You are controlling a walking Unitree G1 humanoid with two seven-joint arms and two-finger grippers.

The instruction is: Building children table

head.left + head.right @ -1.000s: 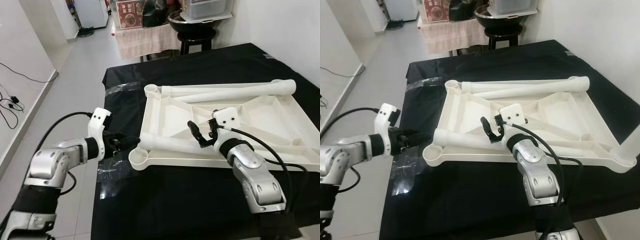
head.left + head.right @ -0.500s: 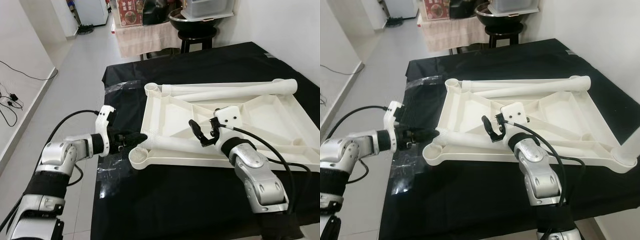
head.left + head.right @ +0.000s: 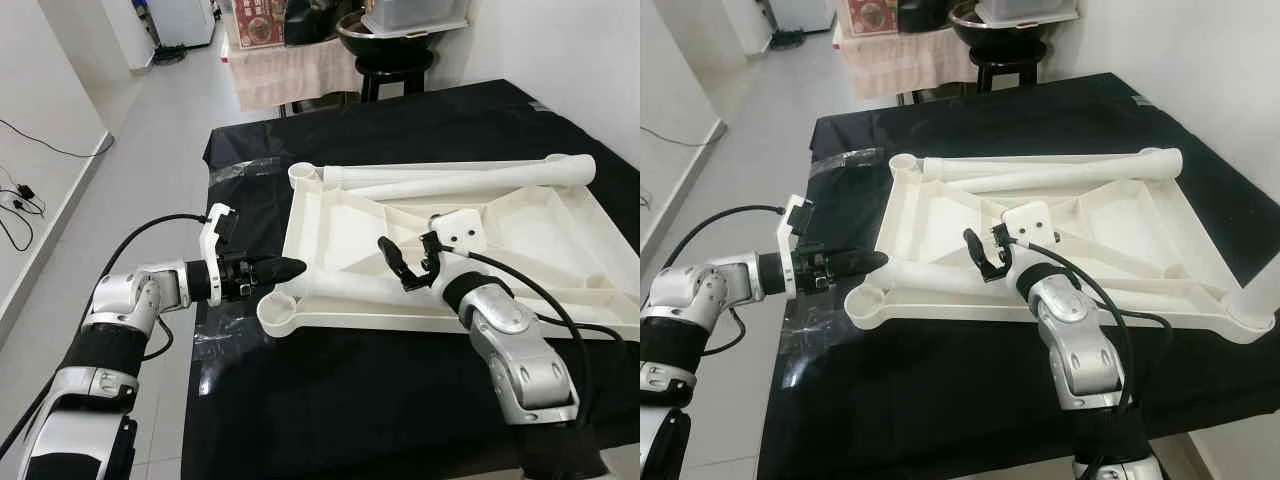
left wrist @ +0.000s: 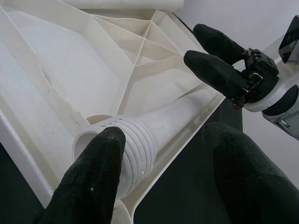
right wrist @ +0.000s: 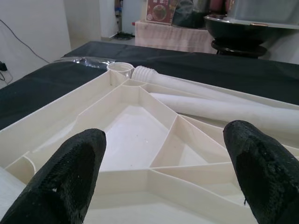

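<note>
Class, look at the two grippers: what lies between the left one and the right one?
In the left eye view, a white table leg lies along the upturned tabletop, stretching from the left gripper to under the right gripper.

Tabletop [image 3: 520, 235] near right corner runs past the frame edge

The left gripper [image 3: 290, 268] reaches in from the side at the near left corner of the upturned white tabletop [image 3: 350, 225], forearm level, black fingers [image 4: 93, 177] spread apart on either side of a threaded leg end. The right gripper [image 3: 400, 268] hovers over the tabletop's near rail, elbow bent low, wrist raised, its two fingers [image 5: 70, 172] held wide apart, gripping nothing
</note>
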